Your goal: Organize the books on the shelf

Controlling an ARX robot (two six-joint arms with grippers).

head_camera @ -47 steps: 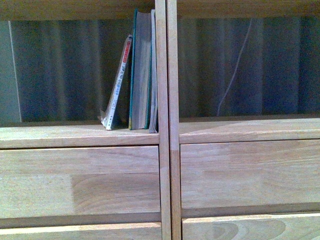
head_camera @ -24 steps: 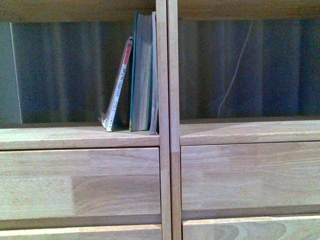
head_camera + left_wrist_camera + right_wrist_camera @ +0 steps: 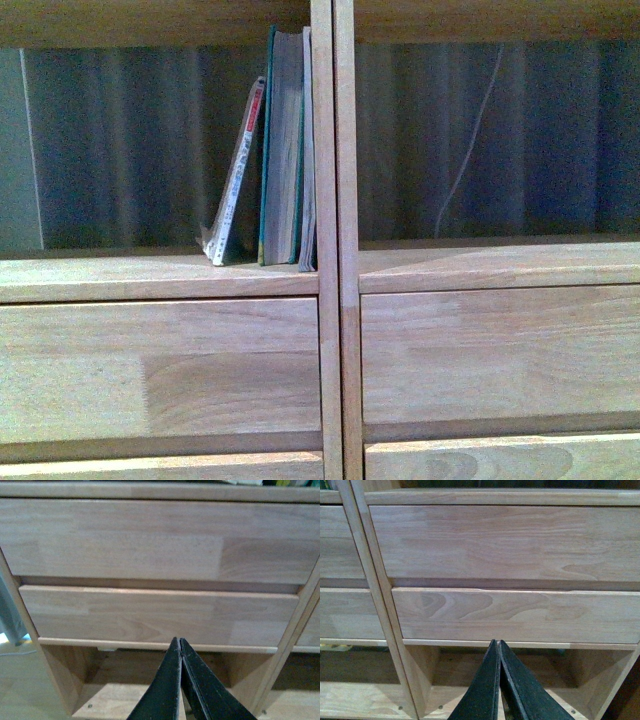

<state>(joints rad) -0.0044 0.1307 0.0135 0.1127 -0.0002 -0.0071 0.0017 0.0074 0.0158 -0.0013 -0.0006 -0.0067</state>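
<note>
1. Light natural wood fills the front view: the shelf [image 3: 330,270] is seen close up, with two columns split by a central upright. Three books are stood in the left compartment, hard against that upright. The thin lilac book [image 3: 308,150] is placed next to the upright, the thick teal book [image 3: 283,150] is set upright beside it, and the floppy paperback [image 3: 236,180] is leaned against the teal one, its foot splayed leftward. Neither arm is seen.
2. Left wrist view: the left pincer [image 3: 180,647] is seen with tips pressed together, nothing between them, before the drawer fronts [image 3: 160,615].
3. Right wrist view: the right pincer [image 3: 499,649] is likewise pressed together and empty, facing drawer fronts.
</note>
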